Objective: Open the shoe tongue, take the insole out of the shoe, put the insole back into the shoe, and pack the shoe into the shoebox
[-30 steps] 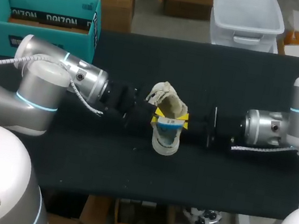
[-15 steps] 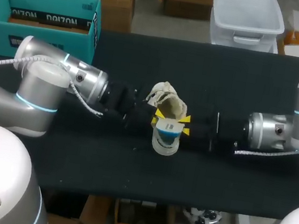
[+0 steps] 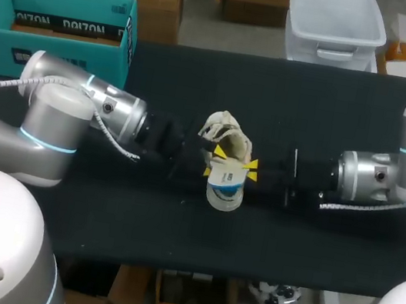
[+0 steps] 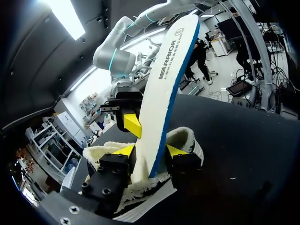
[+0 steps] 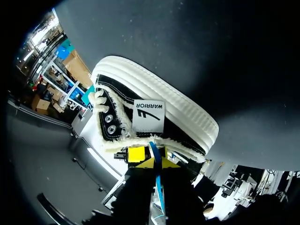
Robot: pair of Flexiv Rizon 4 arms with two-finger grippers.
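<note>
Step, I think: the insole [image 4: 161,93] bit, out of the shoe [image 5: 159,117] or back in. L claw [image 4: 150,151] is open around the insole. It stands up w/ its low end in the shoe, mid table. R claw [image 3: 252,171] is close by; it grips the insole. Next needs a straight pull up or push down.

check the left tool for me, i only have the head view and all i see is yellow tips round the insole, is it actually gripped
Observer: Not by the left tool. In the left wrist view the left tool is partly open around the insole, not pinching it.
Operator: how is it sitting
Observer: On end, rising at a tilt above the tool, with its white face and blue edge showing. The fleecy lining of the shoe lies around the tool.
</note>
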